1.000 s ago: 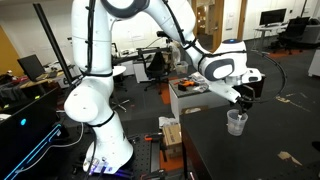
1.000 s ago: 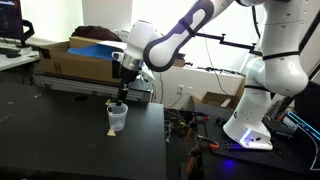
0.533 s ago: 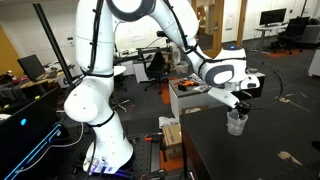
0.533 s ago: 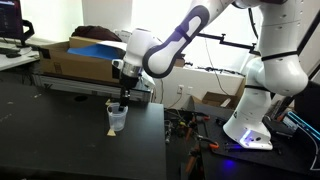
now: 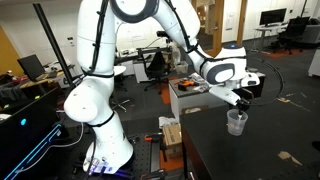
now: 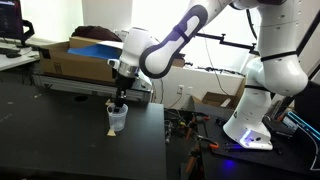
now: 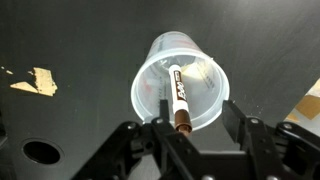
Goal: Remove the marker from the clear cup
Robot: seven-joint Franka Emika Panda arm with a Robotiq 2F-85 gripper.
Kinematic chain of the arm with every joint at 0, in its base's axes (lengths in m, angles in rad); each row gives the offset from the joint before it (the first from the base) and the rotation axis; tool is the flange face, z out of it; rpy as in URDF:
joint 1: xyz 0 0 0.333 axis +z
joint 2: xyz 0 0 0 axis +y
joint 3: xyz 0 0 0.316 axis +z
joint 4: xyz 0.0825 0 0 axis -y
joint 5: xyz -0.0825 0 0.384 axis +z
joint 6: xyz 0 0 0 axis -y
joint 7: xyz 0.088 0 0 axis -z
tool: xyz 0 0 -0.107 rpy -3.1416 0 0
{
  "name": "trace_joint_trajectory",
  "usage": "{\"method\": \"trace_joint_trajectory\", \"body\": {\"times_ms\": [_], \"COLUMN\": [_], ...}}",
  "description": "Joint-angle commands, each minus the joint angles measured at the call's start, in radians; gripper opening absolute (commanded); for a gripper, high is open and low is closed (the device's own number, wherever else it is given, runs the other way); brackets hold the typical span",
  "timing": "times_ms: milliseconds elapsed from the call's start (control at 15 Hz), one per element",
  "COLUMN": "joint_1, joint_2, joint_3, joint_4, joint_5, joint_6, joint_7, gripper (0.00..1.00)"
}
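Clear cup (image 7: 207, 84) on black table (image 7: 70, 35), marker (image 7: 178, 96) leaning inside, gripper (image 7: 196, 130) spread above

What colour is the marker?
The marker is brown with a white band and a reddish-brown near end; the wrist view shows it best.

claw (image 6: 120, 97) sunk slightly toward the clear cup (image 6: 117, 120), wrist (image 6: 137, 50) shifted a touch sideways

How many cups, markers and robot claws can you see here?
clear cup: 1
marker: 1
claw: 1
Total: 3
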Motion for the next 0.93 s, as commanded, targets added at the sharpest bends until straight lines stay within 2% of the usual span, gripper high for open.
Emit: {"method": "trace_joint_trajectory", "body": {"times_ms": [0, 400, 867], "joint_1": [-0.011, -0.005, -0.004], "joint_2": [0.022, 0.049, 0.072], "joint_3": [0.005, -0.009, -0.01], "joint_4": [0.032, 0.035, 0.029], "joint_5": [-0.024, -0.039, -0.059], "joint_6": [0.002, 0.015, 0.047], "joint_7": [0.019, 0.031, 0.028], "gripper": [0.55, 0.42, 0.42]}}
